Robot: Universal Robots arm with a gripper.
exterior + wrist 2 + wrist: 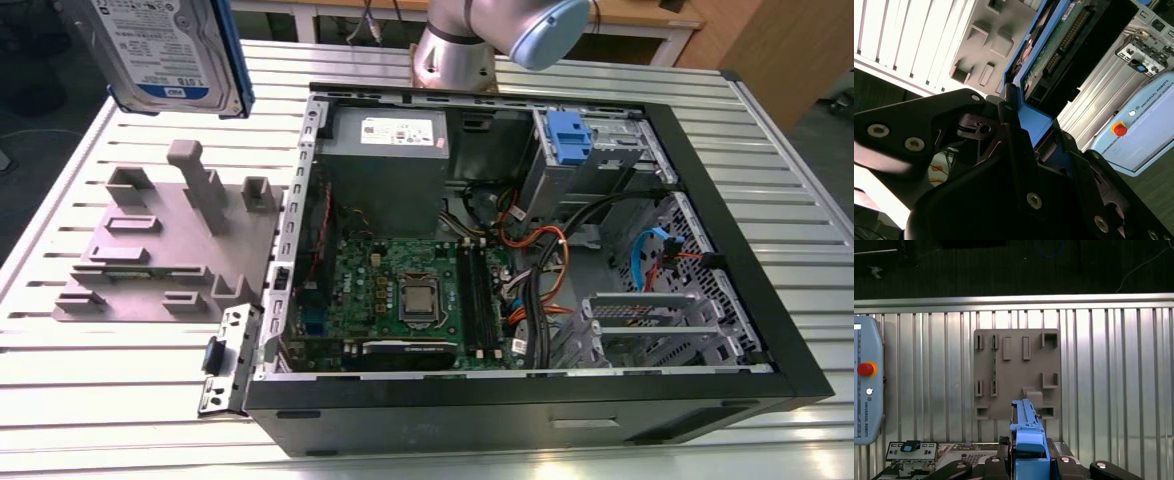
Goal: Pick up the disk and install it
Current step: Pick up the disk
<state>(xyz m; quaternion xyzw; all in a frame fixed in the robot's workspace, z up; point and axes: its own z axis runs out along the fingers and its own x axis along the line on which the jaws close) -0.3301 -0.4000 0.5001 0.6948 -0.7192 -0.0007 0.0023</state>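
Blue-framed disk [171, 60], white-and-blue label [154, 40] showing, sits clamped in the gripper [1031, 122].

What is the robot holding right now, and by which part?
The pincer holds the flat silver-grey hard drive with the white-and-blue label, clamped shut on one end of its blue plastic bracket.

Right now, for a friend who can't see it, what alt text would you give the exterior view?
The disk, label facing the camera, hangs in the air at the exterior view's upper left, above a grey holder plate. Beside it an open computer case lies on a slatted metal table, with the robot arm behind.
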